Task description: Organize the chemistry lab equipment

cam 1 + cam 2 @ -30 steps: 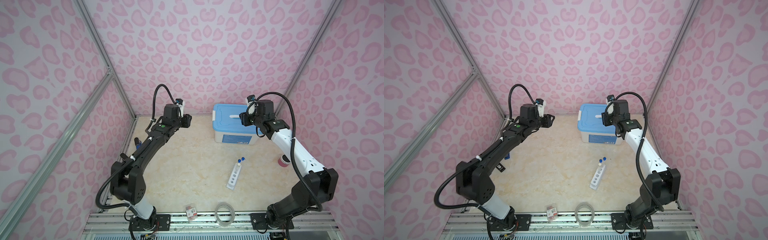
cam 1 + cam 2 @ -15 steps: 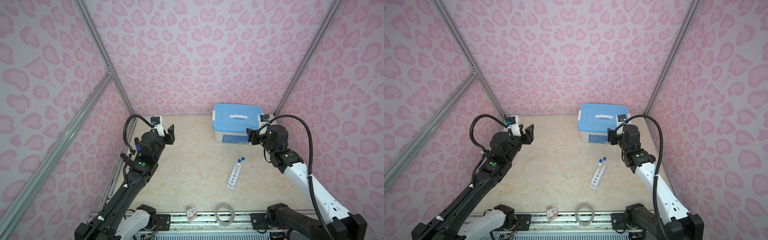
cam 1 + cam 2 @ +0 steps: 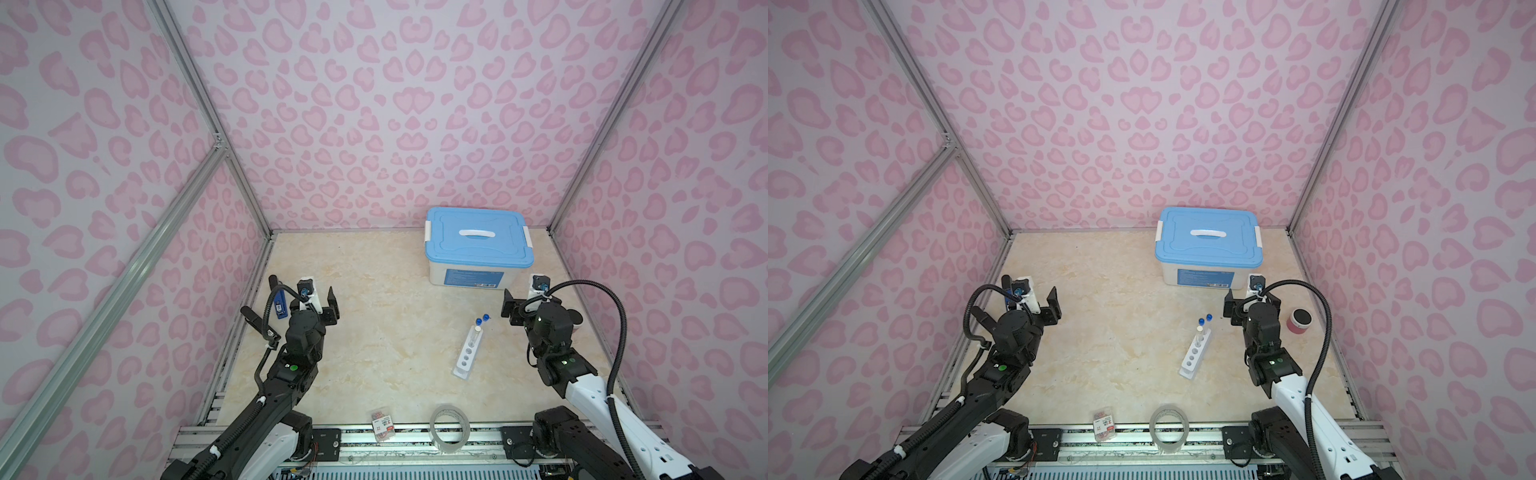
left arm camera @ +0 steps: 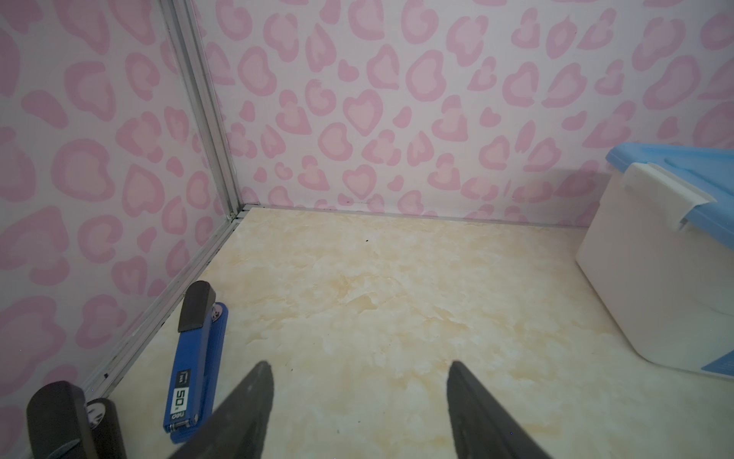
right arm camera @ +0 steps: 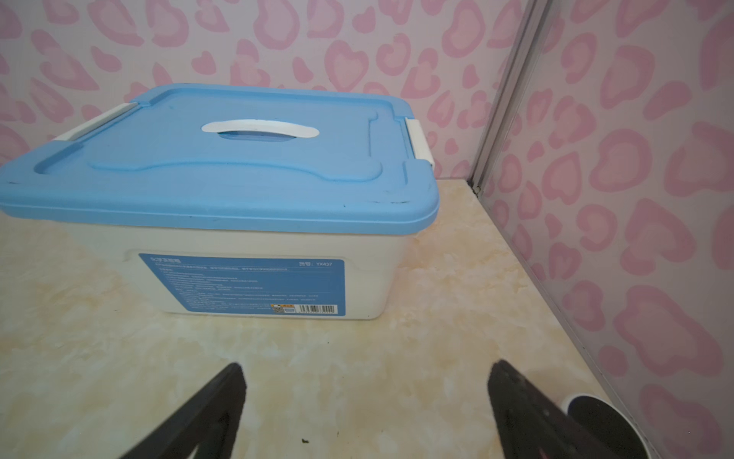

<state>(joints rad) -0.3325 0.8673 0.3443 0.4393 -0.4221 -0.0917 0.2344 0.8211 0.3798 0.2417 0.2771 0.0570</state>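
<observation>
A white six-hole rack [image 3: 466, 358] [image 3: 1192, 358] lies on the table right of centre in both top views. Two thin blue-capped test tubes [image 3: 482, 320] [image 3: 1205, 319] stand at its far end, with a white-topped tube just in front of them. My left gripper [image 4: 359, 367] hovers over bare table at the left, open and empty. My right gripper [image 4: 0, 0]
</observation>
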